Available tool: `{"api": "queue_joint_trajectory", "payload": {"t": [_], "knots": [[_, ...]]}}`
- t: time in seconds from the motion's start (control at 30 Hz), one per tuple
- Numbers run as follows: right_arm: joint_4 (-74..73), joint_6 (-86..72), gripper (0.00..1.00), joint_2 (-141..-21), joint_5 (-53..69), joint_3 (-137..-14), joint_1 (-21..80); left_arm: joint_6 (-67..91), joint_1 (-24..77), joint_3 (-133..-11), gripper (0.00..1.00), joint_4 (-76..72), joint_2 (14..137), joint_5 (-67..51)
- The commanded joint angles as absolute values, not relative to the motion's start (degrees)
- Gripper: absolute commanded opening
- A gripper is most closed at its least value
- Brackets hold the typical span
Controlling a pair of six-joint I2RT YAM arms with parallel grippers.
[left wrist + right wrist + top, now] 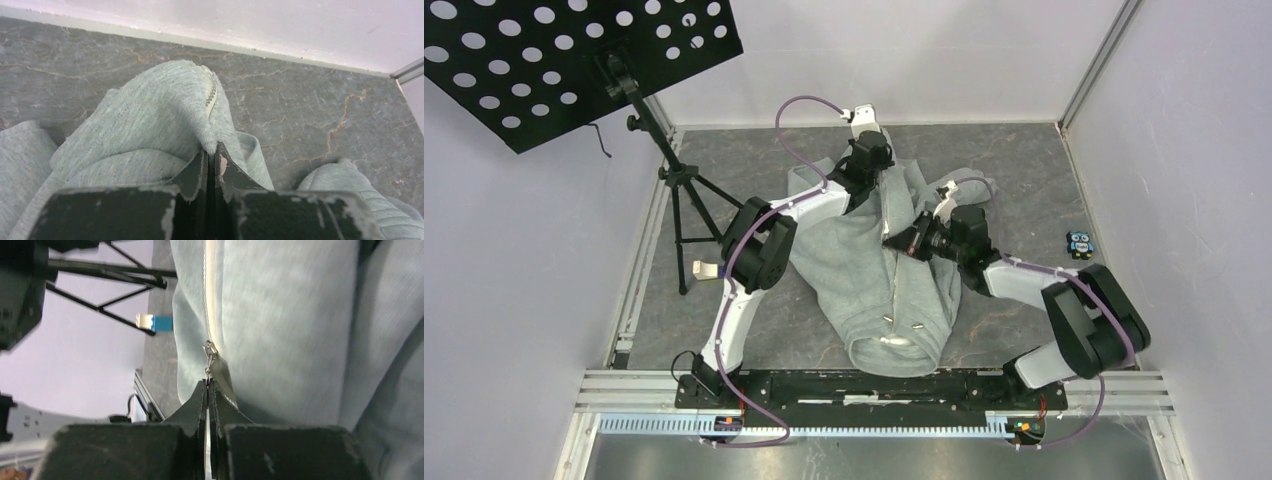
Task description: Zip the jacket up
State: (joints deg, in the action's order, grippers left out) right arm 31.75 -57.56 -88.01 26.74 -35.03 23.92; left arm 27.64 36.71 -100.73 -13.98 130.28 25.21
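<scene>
The light grey jacket [864, 275] lies on the dark table, collar toward the near edge, its front zipper strip [894, 290] running up the middle. My left gripper [871, 172] is at the jacket's far end, shut on a raised fold of fabric [150, 115] beside the zipper teeth [212, 95]. My right gripper [902, 243] is at mid-zipper. In the right wrist view it [207, 384] is shut on the small metal zipper pull [209, 360], with the pale zipper strip [212, 290] running away from it over the jacket [290, 330].
A black tripod stand [674, 190] with a perforated black panel [574, 60] stands at the far left. A small block [704, 268] lies by its foot. A small owl figure [1081, 244] sits at the right. White walls enclose the table.
</scene>
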Motion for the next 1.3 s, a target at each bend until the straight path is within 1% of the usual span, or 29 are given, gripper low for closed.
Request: {"api": "queue_joint_trajectory", "payload": {"t": [0.0,0.13,0.23,0.3,0.37,0.5,0.67,0.73,0.8,0.83,0.87,0.93,0.97,1.0,1.07,1.1,1.23,1.27], "knots": [[29.15,-50.42,0.0,-82.74,31.11,-29.2,25.07,24.66,34.55,-102.75,0.02,-22.53,128.82,29.36],[32.07,-51.62,0.0,-77.08,29.87,-16.3,28.52,23.23,34.46,-104.81,0.02,-21.35,130.34,32.64],[27.17,-48.77,0.0,-69.97,28.07,-8.91,28.65,22.01,33.89,-108.51,0.02,-19.68,132.74,34.45],[28.39,-51.11,0.0,-64.97,29.31,-2.47,29.29,18.29,33.86,-111.59,0.02,-19.23,134.21,34.35],[22.56,-49.6,0.0,-59.77,28.31,-0.91,32.16,16.83,33.68,-114.03,0.02,-18.58,135.44,33.83],[15.69,-49.58,0.0,-50.1,30.14,5.04,33.28,13.64,33.66,-117.32,0.02,-17.73,136.95,33.84],[10.37,-49.45,0.0,-41.88,33.21,7.93,35.15,12.64,33.05,-124.74,0.02,-13.03,140.82,33.86],[5.36,-46.58,0.0,-39.69,30.59,4.97,35.15,13.02,33.2,-123.12,0.02,-11.64,139.26,32.5],[6.66,-45.95,0.0,-40.23,27.64,2.28,35.15,13.42,33.53,-120.11,0.02,-10.95,136.7,29.96],[8.09,-45.04,0.0,-41.77,26.3,1.12,35.07,14.17,33.57,-119.58,0.02,-8.21,135.77,27.54],[10.19,-43.96,0.0,-43.32,24.53,0.45,34.92,15.55,33.49,-119.68,0.08,-4.54,134.64,24.16],[12.49,-41.34,0.0,-46.84,20.89,-4.09,34.58,18.66,33.49,-119.0,0.43,4.18,131.7,16.26],[13.85,-40.74,0.0,-48.8,21.19,-5.56,33.68,19.67,33.49,-118.08,0.63,8.56,129.65,11.82],[14.64,-40.99,0.0,-50.3,21.9,-6.74,32.53,21.3,33.49,-117.08,0.76,13.72,127.87,9.34],[17.1,-43.03,0.0,-53.4,24.87,-9.0,30.5,22.64,33.25,-111.98,0.92,19.31,122.26,4.29],[18.14,-44.19,0.0,-54.53,26.6,-10.54,29.83,23.21,33.16,-107.33,0.99,20.63,118.71,2.34],[18.35,-51.31,0.0,-58.58,30.99,-15.5,26.07,25.02,32.87,-87.42,1.0,20.8,103.61,-5.85],[18.51,-53.04,0.0,-59.29,33.0,-16.54,24.78,25.44,32.87,-82.79,0.99,19.66,99.4,-9.44]]}}
